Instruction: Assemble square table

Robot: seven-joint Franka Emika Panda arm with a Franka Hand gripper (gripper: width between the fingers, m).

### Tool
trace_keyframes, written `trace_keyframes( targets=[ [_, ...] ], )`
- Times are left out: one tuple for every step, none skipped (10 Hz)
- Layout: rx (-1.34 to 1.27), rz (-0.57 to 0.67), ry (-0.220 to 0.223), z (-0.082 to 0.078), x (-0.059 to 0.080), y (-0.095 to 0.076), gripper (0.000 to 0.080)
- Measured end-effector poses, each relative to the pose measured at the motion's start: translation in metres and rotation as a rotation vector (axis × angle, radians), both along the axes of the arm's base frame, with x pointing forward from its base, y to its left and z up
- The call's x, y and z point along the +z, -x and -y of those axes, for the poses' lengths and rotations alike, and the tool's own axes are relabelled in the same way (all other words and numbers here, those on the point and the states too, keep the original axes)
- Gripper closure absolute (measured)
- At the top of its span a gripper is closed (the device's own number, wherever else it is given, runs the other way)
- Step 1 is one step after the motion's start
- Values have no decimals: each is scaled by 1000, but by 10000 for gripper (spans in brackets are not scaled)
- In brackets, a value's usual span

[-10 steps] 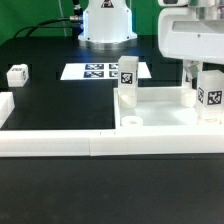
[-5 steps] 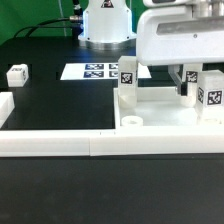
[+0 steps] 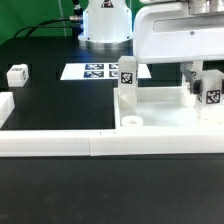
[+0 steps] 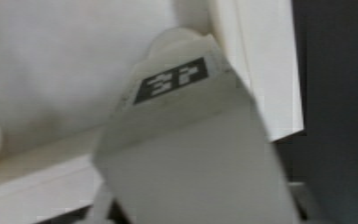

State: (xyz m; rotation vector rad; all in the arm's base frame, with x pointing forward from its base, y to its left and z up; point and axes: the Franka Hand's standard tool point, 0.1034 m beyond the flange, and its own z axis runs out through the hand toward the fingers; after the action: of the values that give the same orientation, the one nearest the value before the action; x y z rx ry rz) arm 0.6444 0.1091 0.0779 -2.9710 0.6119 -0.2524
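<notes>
Square table slab (image 3: 165,108), white with a raised rim, lies on the black table (image 3: 60,105) toward the exterior view's right. Its near edge sits against the long white border bars (image 3: 60,143) that run across the front. You can take it that the bars brace the slab so it does not slide while legs are fitted.

An open corner hole (image 3: 131,120) shows at the slab's near corner on the exterior view's left. Behind that hole a first leg (image 3: 127,85), a tall white tagged block, stands upright at the far corner. A second leg (image 3: 210,95) stands upright at the exterior view's right edge, on the slab's other side. A loose leg (image 3: 17,74) rests well apart on the table at the exterior view's left, probably waiting its turn. The marker board (image 3: 95,71) lies flat behind the slab.

The arm's bulky white wrist housing (image 3: 175,35) hangs directly above the second leg, which suggests this leg is the one being worked on. The dark fingers (image 3: 189,76) reach down just beside it. In the wrist view the leg fills the picture, its black-and-white tag (image 4: 172,80) facing the camera.

The fingers stand narrow and close about the second leg, but you cannot tell from either view whether they press on it or only flank it.
</notes>
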Motion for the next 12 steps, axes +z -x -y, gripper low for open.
trace_keyframes(
  targets=[
    [-90,-6,-17,0,0,0,716],
    [-185,-15,-32,-1,-1,0,716],
    [-302,-39,-54,-6,-3,0,784],
    [-368,-49,-64,-5,-4,-3,794],
    [-348,-45,-60,-5,-4,-3,794],
    [-333,-44,-57,-5,-5,-3,797],
    [-334,-44,-58,-5,-5,-3,797],
    [-331,-44,-57,-5,-5,-3,797],
    [-168,-51,-21,-4,-2,-5,709],
    [83,-27,31,-3,5,-11,574],
    [222,-16,54,-7,6,-11,574],
    [289,-3,65,-9,9,-9,392]
  ],
)
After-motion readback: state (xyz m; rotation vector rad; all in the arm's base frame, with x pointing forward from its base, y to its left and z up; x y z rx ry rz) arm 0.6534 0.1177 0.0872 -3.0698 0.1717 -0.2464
